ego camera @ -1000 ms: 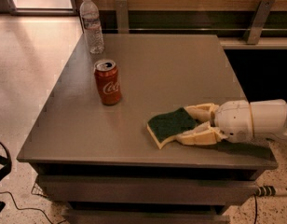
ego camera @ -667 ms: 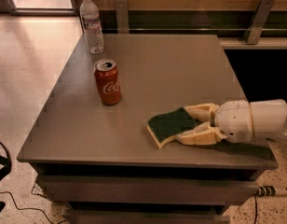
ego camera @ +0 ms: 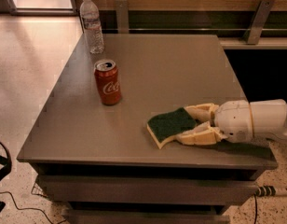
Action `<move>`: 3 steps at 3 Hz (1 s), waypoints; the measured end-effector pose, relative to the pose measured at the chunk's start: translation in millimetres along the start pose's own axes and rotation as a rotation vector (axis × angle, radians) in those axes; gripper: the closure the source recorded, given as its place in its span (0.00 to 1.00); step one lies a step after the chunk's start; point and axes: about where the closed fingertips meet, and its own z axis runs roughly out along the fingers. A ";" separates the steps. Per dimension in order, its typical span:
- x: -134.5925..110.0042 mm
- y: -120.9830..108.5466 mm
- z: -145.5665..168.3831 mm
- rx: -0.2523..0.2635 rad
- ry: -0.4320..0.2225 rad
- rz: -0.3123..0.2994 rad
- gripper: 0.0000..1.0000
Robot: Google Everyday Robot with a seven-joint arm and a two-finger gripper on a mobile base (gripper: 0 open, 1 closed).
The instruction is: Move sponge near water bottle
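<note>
Progress on this job is early, as far as you can judge: the sponge (ego camera: 169, 124) lies in the lower right of the frame, near the front edge of the table (ego camera: 181, 64), and the water bottle (ego camera: 92, 24) stands upright in the upper left, at the far corner, so the two are well apart. Your gripper (ego camera: 183, 123) reaches in from the right edge of the frame, low over the tabletop, with one finger on each side of the sponge's right end. It looks pinched onto the sponge, green side up and the pale foam showing along the near edge. What is left is the whole carry: up and to the left across the table, then a set-down beside the bottle. A red can (ego camera: 107, 82) stands left of centre, between the sponge and the bottle and a little to the left of the straight line, so pass to the right of it, over the bare middle of the table. Room by the bottle is tight on two sides, since it stands close to the left and back edges. The open room lies to its right and in front of it, so aim there and keep the sponge from nudging the bottle off the corner.
</note>
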 end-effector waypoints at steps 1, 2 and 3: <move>-0.1 0.0 0.0 0.000 0.000 0.000 1.00; -0.1 0.0 0.0 0.000 0.000 0.000 1.00; -1.3 0.1 -1.0 0.002 0.003 -0.001 1.00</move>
